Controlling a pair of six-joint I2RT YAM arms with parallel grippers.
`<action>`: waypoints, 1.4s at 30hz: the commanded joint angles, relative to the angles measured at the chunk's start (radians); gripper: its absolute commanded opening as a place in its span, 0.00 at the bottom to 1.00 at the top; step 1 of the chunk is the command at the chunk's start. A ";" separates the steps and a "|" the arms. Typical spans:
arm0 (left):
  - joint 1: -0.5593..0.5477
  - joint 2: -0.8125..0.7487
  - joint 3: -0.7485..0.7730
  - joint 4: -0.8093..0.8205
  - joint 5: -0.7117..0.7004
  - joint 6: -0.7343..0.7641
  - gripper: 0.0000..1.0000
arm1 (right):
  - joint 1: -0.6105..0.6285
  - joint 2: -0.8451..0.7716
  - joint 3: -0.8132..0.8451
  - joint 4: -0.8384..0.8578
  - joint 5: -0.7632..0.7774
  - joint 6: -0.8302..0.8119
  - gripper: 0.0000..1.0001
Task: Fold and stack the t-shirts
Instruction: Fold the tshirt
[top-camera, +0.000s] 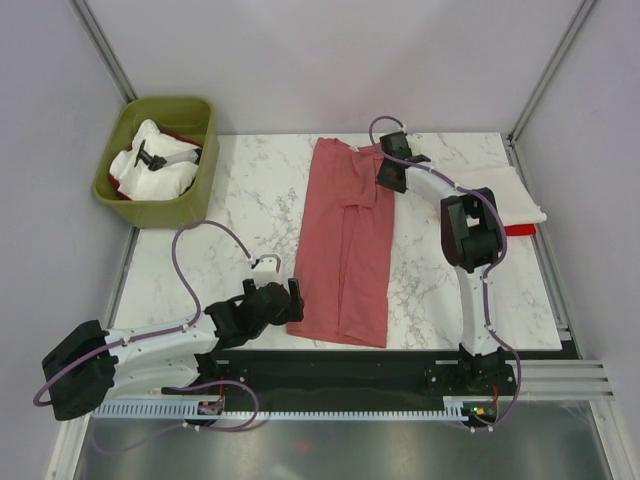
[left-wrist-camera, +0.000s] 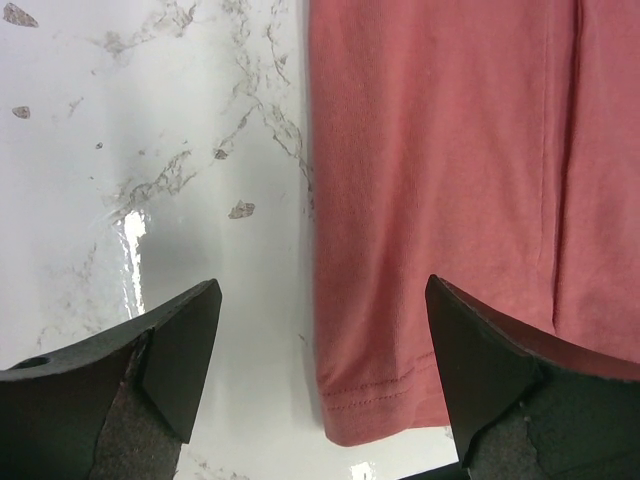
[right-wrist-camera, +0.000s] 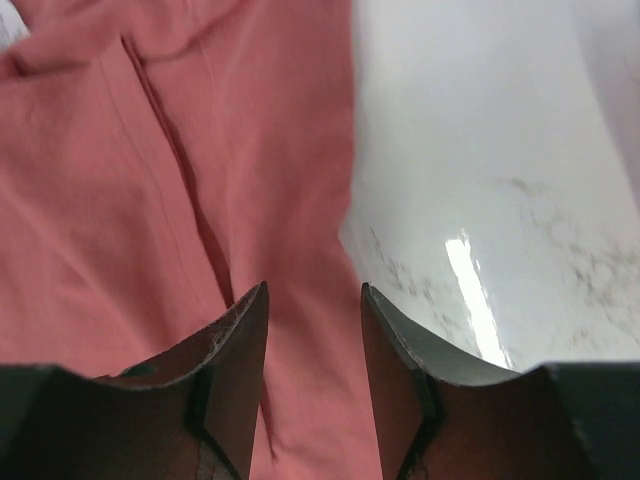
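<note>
The dusty salmon-red t-shirt (top-camera: 345, 240) lies on the marble table (top-camera: 250, 200), folded lengthwise into a long strip. My left gripper (top-camera: 296, 303) hovers at its near left corner. In the left wrist view this gripper (left-wrist-camera: 322, 285) is wide open, and the shirt's hem corner (left-wrist-camera: 380, 390) lies between and below the fingers. My right gripper (top-camera: 388, 180) is at the strip's far right corner. In the right wrist view its jaws (right-wrist-camera: 313, 287) stand partly apart, with the shirt's edge (right-wrist-camera: 310, 400) in the gap. A cream-white t-shirt (top-camera: 515, 195) lies folded at the right on a bright red one (top-camera: 518, 230).
A green bin (top-camera: 195, 195) stands off the table's far left corner and holds white cloth (top-camera: 155, 170) and a black object. Bare marble (top-camera: 430, 290) lies between the strip and the right arm. The enclosure walls rise behind the table.
</note>
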 joint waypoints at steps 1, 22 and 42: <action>-0.006 -0.010 -0.006 0.066 -0.038 -0.019 0.90 | -0.030 0.097 0.156 -0.059 -0.004 0.011 0.50; 0.006 0.004 -0.080 0.242 -0.144 -0.055 1.00 | -0.098 0.308 0.371 0.108 -0.222 0.054 0.63; 0.014 -0.076 -0.045 0.058 0.149 -0.089 0.98 | 0.025 -0.642 -0.831 0.148 -0.183 0.031 0.60</action>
